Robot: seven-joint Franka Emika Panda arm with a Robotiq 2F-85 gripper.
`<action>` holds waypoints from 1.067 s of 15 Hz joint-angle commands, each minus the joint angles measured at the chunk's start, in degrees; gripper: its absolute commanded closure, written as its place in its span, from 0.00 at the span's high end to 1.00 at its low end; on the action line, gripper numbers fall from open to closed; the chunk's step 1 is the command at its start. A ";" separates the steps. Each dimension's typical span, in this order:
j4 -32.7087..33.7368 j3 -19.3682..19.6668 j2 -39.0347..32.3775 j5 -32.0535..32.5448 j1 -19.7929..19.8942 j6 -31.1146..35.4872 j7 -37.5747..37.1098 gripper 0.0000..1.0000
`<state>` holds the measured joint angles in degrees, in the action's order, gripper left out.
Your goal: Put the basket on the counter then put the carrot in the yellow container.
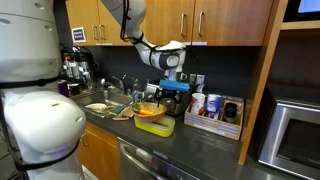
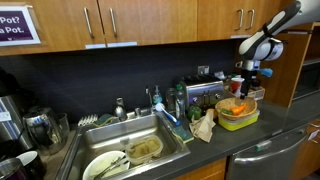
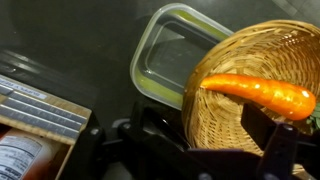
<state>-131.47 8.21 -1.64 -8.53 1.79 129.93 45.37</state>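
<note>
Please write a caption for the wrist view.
Carrot in the wicker basket, which covers part of the yellow container.

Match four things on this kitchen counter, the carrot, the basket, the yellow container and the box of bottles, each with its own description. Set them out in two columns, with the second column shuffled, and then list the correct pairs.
Column one:
1. carrot
2. basket
3. yellow container
4. box of bottles

Column two:
a. round, woven, tan
b. slatted side, a labelled bottle inside
c. orange, lying in the basket
d. rectangular, yellow-green plastic, rounded corners

Pairs: 1-c, 2-a, 3-d, 4-b.
</note>
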 commanded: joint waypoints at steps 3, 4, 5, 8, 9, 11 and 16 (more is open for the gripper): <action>0.28 -1.78 -0.66 0.12 1.76 -0.15 -0.13 1.00; 0.28 -1.81 -0.63 0.11 1.79 -0.15 -0.13 1.00; 0.29 -1.81 -0.62 0.11 1.81 -0.15 -0.13 1.00; 0.29 -1.82 -0.61 0.11 1.82 -0.15 -0.13 1.00; 0.24 -1.92 -0.77 -0.06 1.77 0.08 -0.32 1.00; 0.81 -2.44 -1.83 -1.85 1.82 -0.03 1.12 1.00; 0.74 -3.99 -2.78 -7.66 2.11 1.52 6.97 1.00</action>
<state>-131.25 5.63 -3.78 -12.99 2.80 130.52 48.24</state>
